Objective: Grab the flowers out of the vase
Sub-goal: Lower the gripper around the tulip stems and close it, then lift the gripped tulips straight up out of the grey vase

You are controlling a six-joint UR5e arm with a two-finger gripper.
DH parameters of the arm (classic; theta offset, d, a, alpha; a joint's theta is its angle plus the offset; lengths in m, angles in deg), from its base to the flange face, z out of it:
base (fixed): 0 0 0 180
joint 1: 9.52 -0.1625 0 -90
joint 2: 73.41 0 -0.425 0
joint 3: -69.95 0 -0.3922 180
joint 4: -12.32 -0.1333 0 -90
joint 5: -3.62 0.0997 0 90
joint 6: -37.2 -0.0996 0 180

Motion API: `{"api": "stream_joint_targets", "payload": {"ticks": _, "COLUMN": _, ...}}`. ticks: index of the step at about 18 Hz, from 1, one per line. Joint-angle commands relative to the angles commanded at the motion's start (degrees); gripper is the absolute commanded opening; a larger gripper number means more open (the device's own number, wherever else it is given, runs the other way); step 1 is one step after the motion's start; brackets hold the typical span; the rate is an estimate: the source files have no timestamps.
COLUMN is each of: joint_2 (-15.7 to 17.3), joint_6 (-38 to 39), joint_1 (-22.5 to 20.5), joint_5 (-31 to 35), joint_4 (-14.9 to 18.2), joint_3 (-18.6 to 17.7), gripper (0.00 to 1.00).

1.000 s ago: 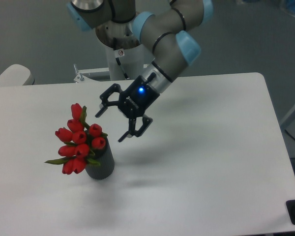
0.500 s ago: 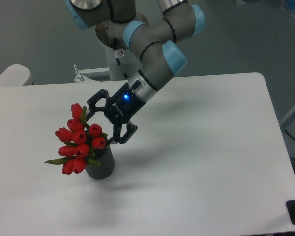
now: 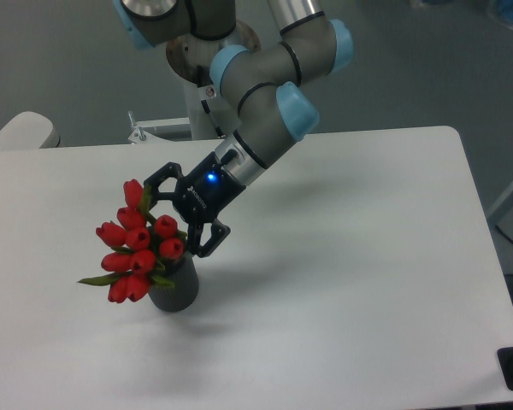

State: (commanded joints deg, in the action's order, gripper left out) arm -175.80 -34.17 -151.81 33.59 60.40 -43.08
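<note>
I see the gripper (image 3: 178,215), jaws spread, at the flowers (image 3: 138,240) left of centre. Blooms hide the mouth of the vase (image 3: 176,288) (contact unclear).

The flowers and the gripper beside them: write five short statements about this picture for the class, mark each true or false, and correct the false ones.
1. The flowers stand in the vase. True.
2. The gripper is shut on the stems. False: its jaws are spread open, next to the upper buds at the bunch's right side.
3. The vase lies tipped over on the table. False: it stands upright.
4. A blue light glows on the gripper's body. True.
5. The tulip buds are yellow. False: they are red, with green leaves.
</note>
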Motion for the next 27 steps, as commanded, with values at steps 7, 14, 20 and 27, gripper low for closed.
{"api": "stream_joint_targets", "payload": {"ticks": 7, "joint_2": -1.14, "joint_6": 0.18, "joint_1": 1.59, "joint_5": 0.00, "joint_4": -2.11, "joint_3": 0.26, "gripper": 0.90}}
{"api": "stream_joint_targets", "payload": {"ticks": 14, "joint_2": -1.14, "joint_6": 0.09, "joint_1": 1.41, "joint_5": 0.00, "joint_4": -2.46, "joint_3": 0.88, "gripper": 0.44}}
{"api": "stream_joint_targets", "payload": {"ticks": 20, "joint_2": -1.23, "joint_6": -0.09, "joint_1": 1.32, "joint_5": 0.09, "joint_4": -2.46, "joint_3": 1.41, "gripper": 0.36}}
{"api": "stream_joint_targets", "payload": {"ticks": 27, "joint_2": -0.27, "joint_6": 0.17, "joint_1": -0.60, "joint_5": -0.09, "joint_4": -2.37, "joint_3": 1.84, "gripper": 0.36}}
